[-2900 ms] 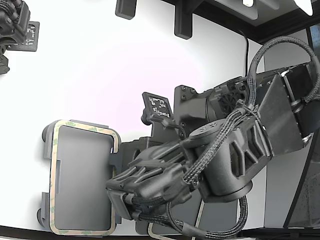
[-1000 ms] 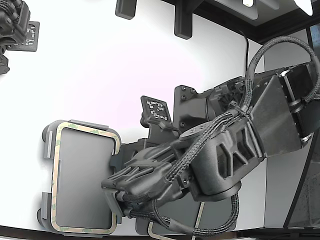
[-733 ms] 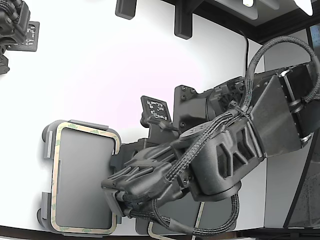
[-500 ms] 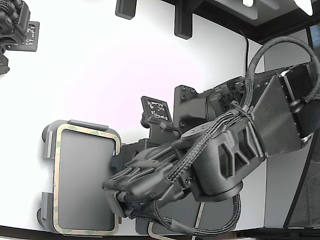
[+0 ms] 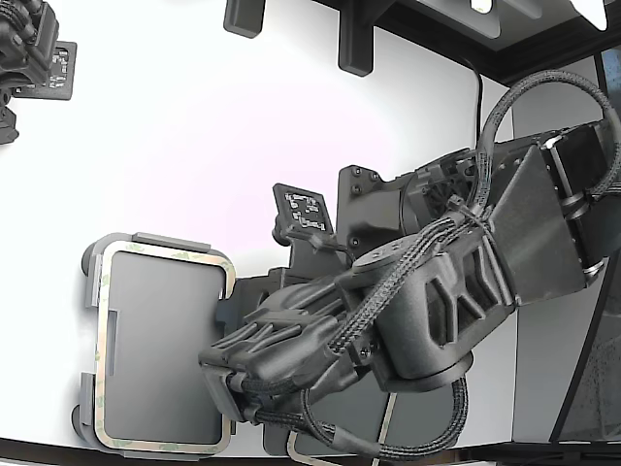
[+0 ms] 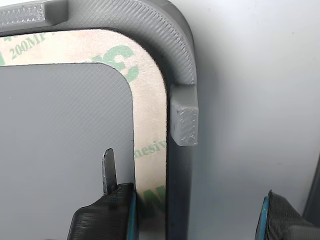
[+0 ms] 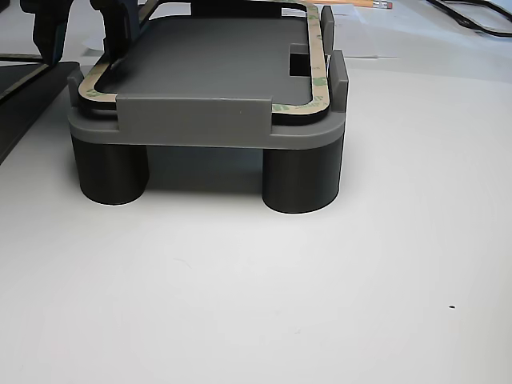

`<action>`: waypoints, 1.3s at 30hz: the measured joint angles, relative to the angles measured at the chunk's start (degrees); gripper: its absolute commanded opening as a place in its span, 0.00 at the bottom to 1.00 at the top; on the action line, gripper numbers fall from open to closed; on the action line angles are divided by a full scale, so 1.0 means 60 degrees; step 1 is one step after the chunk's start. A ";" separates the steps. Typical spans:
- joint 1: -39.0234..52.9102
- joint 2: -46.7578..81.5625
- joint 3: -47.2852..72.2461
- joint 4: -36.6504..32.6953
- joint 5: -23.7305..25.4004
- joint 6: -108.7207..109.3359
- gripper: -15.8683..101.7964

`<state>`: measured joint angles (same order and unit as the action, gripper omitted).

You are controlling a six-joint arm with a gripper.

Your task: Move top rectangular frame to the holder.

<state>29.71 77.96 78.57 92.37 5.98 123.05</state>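
Note:
The tan rectangular frame (image 5: pixel 165 250) with green blotches lies flat in the light grey holder (image 5: pixel 160 238) at the lower left of the exterior view. The holder stands on dark round legs in the other view (image 7: pixel 192 120), with the frame (image 7: pixel 316 72) inside its edge tabs. My gripper (image 5: pixel 223 381) is at the holder's side nearest the arm, close to one corner. In the wrist view my gripper (image 6: pixel 192 217) is open. One finger (image 6: pixel 107 215) is over the plate inside the frame (image 6: pixel 150 125), and the other is outside the holder's rim (image 6: pixel 182 120). Both fingers show far off in the other view.
A second look-alike frame's edge (image 5: pixel 386 419) shows under the arm on a darker mat (image 5: pixel 254 291). A black tag plate (image 5: pixel 306 209) stands beside the arm. Another arm's gripper (image 5: pixel 29 49) is at the exterior view's top left. Black feet (image 5: pixel 354 44) stand at the back.
The arm has come down and to the exterior view's left since the first frame. In the last half second the frame shifted slightly left and settled flat in the holder.

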 measured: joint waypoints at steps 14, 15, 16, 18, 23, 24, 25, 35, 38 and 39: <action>0.0000 -0.0132 -0.0278 0.0029 0.0103 -0.0015 0.98; 0.0000 -0.0132 -0.0293 0.0015 0.0117 -0.0015 0.98; 0.0000 -0.0132 -0.0308 -0.0029 0.0161 -0.0044 0.98; 0.0000 -0.0132 -0.0322 -0.0088 0.0278 -0.0103 0.98; 0.0000 -0.0146 -0.0542 -0.0161 0.0513 -0.0410 0.98; 0.0000 -0.0146 -0.0601 -0.0190 0.0601 -0.0527 0.98; 0.0000 -0.0146 -0.0674 -0.0234 0.0703 -0.0688 0.98; -0.0220 0.1494 0.0015 -0.2344 0.2710 -0.5361 0.98; -0.0586 0.2373 0.0718 -0.3413 0.2593 -0.7529 0.98; -0.0674 0.2651 0.0937 -0.3735 0.2490 -0.8276 0.98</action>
<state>25.66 93.87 84.20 69.96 20.92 73.39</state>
